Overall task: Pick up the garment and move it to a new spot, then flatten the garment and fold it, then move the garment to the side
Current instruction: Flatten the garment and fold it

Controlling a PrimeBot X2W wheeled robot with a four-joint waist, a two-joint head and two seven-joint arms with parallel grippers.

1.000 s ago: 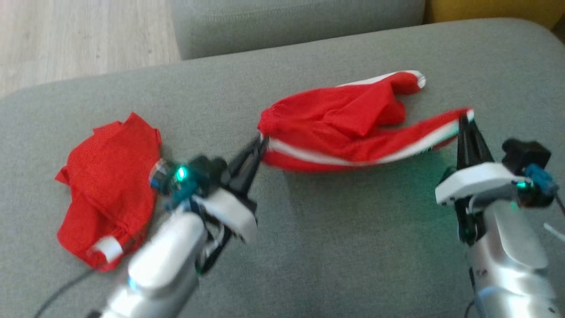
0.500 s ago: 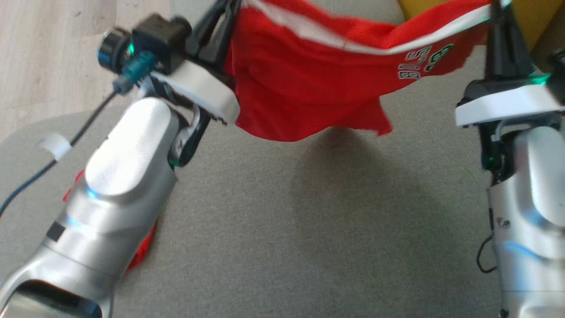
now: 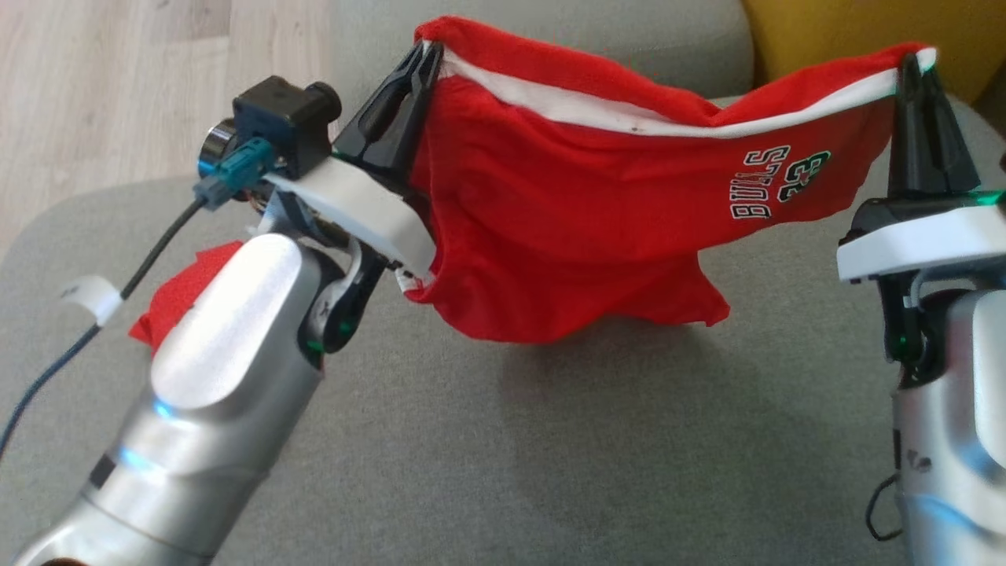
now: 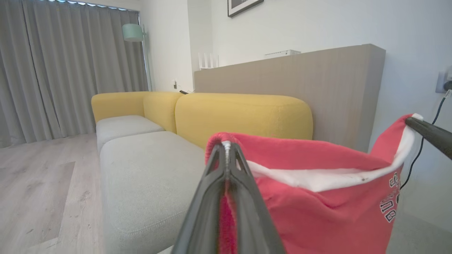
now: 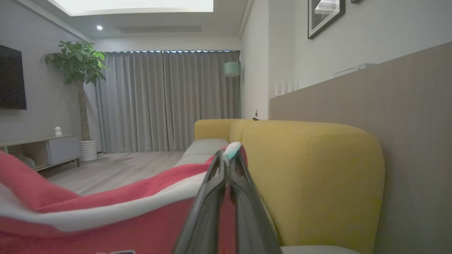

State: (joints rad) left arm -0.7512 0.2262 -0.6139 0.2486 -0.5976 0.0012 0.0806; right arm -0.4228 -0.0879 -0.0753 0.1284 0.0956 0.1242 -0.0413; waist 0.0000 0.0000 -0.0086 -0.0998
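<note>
Left forearm (image 3: 228, 354) half hides red cloth (image 3: 185, 287) (near held garment (image 3: 566, 228)).

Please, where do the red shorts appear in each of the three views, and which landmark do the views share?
Head view: shorts across the upper middle, hung between left pincer and right pincer.
Left wrist view: shorts at lower right, clamped at the left pincer tip.
Right wrist view: shorts at lower left, reaching the right pincer tip.
Shared landmark: yellow sofa back.

A home living room — yellow sofa (image 5: 310, 183), curtains (image 5: 166, 102), potted plant (image 5: 79, 70), TV (image 5: 12, 77).
</note>
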